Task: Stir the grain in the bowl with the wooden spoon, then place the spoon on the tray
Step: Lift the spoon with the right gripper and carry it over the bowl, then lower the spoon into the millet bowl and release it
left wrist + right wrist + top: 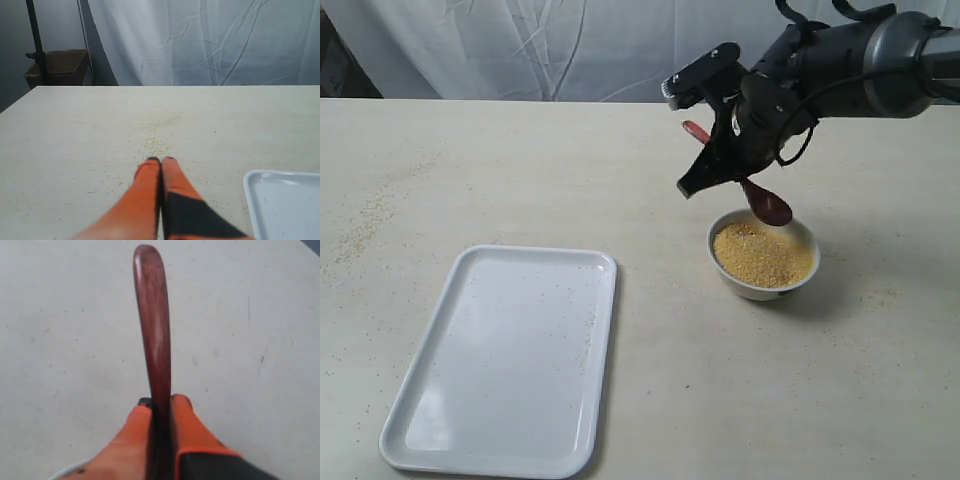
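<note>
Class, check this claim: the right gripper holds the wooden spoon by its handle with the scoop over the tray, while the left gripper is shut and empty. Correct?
One error: the exterior view shows the wooden spoon with its scoop over the bowl, not the tray. The right gripper does hold the handle; the left gripper is shut and empty.

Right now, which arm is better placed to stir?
Right. The right gripper is shut on the spoon, scoop over the grain in the bowl. The left gripper is shut, empty, near the tray.
</note>
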`<state>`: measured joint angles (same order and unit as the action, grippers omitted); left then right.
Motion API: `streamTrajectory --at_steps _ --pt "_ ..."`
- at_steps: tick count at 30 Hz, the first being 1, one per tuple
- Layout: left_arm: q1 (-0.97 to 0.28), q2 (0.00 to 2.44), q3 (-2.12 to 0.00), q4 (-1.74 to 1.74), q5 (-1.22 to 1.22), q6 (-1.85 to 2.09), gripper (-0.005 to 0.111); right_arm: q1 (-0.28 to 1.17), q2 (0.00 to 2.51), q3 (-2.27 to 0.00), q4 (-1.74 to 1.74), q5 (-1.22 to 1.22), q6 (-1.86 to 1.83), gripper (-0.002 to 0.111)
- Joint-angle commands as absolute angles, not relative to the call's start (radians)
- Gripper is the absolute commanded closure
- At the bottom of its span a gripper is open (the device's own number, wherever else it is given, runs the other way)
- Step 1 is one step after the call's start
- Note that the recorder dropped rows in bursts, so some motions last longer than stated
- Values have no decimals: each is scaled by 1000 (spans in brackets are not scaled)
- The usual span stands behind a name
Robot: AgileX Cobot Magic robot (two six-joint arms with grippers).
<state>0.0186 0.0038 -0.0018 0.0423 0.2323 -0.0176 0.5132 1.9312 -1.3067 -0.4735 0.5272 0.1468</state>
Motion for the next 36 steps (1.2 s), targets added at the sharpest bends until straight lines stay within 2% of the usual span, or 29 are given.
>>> streamTrajectory --at_steps 1,5,11,12,13,14,15,16,17,18,24,27,29,30,31,36 --pt "20 0 0 43 231 -18 107 515 1928 -1311 -226 587 -318 108" --pt "20 0 0 43 231 -18 107 513 1928 -1311 -44 621 -514 108" --pt "20 0 0 43 231 -18 107 513 1932 -1311 -66 625 -504 108" --pt "20 0 0 43 231 -18 107 513 1932 -1311 -99 628 -467 104" --pt "20 0 0 43 231 -18 107 513 1940 -1311 -166 646 -412 92" --pt "20 0 0 43 231 -18 107 513 1941 -1311 -189 660 -395 86" --pt "20 0 0 43 231 -18 107 513 1952 -1311 -239 694 -384 71" --pt "20 0 0 43 231 -18 107 513 1959 -1311 -244 707 -384 62" --pt "20 0 0 43 231 -18 107 513 1964 -1311 -237 708 -377 56" --pt "20 0 0 43 231 -18 107 513 1964 -1311 -235 706 -365 55" --pt "20 0 0 43 231 -18 107 513 1856 -1314 -232 708 -195 55" --pt "20 0 0 43 231 -18 107 513 1803 -1314 -84 687 -185 58" --pt "20 0 0 43 231 -18 107 513 1814 -1314 82 680 -307 80" --pt "20 0 0 43 231 -18 107 519 1833 -1314 167 673 -373 99" --pt "20 0 0 43 231 -18 107 519 1842 -1314 192 668 -393 109" --pt "20 0 0 43 231 -18 107 536 1947 -1314 206 613 -411 108"
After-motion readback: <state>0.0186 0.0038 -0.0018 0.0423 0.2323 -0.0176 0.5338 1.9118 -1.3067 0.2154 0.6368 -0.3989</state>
